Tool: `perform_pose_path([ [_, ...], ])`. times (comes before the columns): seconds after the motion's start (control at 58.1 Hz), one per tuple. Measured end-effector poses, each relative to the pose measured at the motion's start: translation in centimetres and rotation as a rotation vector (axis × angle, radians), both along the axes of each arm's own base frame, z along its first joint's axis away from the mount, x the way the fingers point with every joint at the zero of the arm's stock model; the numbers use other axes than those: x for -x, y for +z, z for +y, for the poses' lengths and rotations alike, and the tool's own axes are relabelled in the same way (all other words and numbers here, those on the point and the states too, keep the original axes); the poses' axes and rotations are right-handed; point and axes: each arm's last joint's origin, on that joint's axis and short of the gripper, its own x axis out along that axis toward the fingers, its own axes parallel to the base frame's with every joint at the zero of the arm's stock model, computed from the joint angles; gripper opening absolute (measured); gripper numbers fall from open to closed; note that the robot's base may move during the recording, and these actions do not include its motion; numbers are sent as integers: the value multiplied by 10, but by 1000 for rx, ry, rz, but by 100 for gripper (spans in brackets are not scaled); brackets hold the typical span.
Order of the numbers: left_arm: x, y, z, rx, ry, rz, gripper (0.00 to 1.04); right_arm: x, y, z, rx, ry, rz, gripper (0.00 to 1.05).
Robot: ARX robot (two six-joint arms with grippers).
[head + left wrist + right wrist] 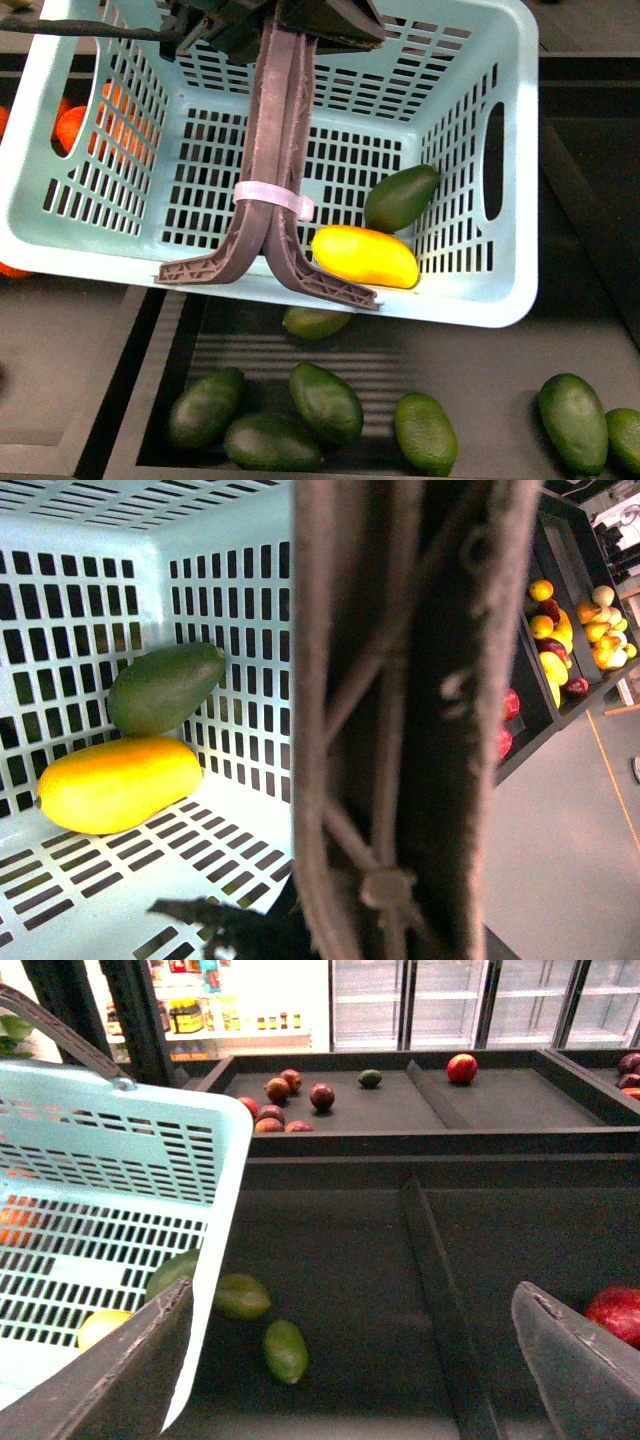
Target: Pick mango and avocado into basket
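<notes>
The light teal basket [480,300] hangs tilted above the produce bins. My left gripper [275,22] is shut on the basket's brownish-mauve handles [278,140], which are bound by a white tie [275,198]. Inside, in one corner, the yellow mango [365,256] lies against the dark green avocado [402,197]. The left wrist view shows the handles [400,720] up close, with the mango [120,783] and the avocado [165,687] on the basket floor [215,815]. My right gripper [345,1370] is open and empty beside the basket [120,1160], over a dark bin.
Several loose dark green fruits [325,400] lie in the bin under the basket, with others to the right [573,420]. Orange fruits [72,128] show behind the basket's left wall. A bin divider [430,1260] and a red fruit [620,1312] are near my right gripper.
</notes>
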Motion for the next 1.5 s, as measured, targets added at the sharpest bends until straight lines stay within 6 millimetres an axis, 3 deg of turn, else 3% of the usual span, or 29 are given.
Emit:
perform_pose_path([
  [1.498,-2,0,4,-2,18,0,4,0,0,0,0,2,-2,96],
])
